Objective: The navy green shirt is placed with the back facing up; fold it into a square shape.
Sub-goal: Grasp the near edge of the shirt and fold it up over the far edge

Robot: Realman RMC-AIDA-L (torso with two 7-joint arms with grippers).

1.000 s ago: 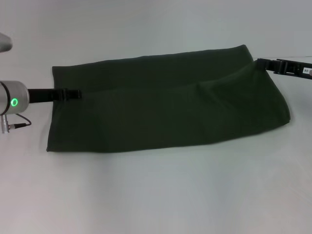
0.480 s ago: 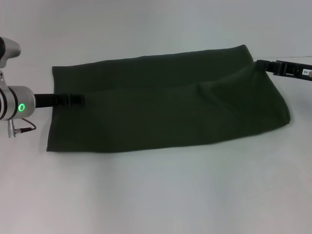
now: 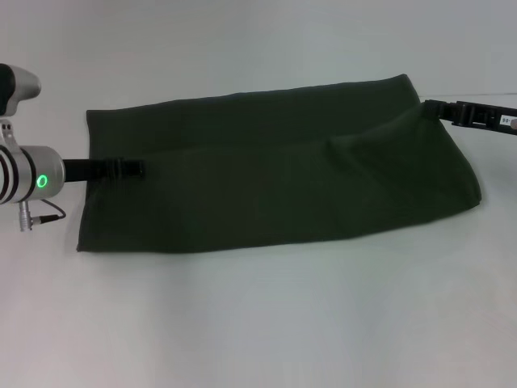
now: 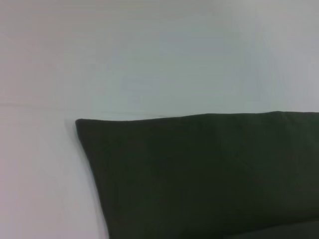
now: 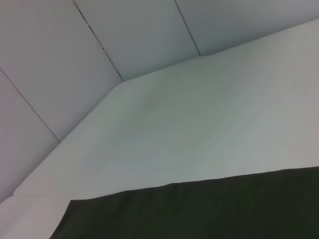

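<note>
Head view: the shirt (image 3: pixel 275 166) lies on the white worktop (image 3: pixel 258 323), its right end held up by the right claw, already folded into a long band that runs across the middle of the scene, plain dark olive side up. Its far edge rises toward the right; its right end is rounded and slightly puffed, with a shallow crease near the middle right. The left claw (image 3: pixel 133 169) reaches in from the left, its dark tip lying over the shirt's left end, about midway between the far and near edges. It is not pinching cloth; whether it is spread or pressed together cannot be told (the tip is dark against dark fabric). Behind it sits the silver wrist (image 3: pixel 24 178) with a green light. The right claw (image 3: pixel 432 106) comes in from the right edge and meets the shirt's far right corner; it is closed, pinching the cloth.

Left wrist view: one corner and a straight edge of the shirt (image 4: pixel 199 174) fill the lower part of the picture, with bare worktop (image 4: pixel 149 59) beyond. No claw shows.

Right wrist view: a strip of the shirt (image 5: pixel 199 209) with one corner, lying on the worktop (image 5: pixel 199 124), and grey wall panels (image 5: pixel 75 59) behind. No claw shows here either.
</note>
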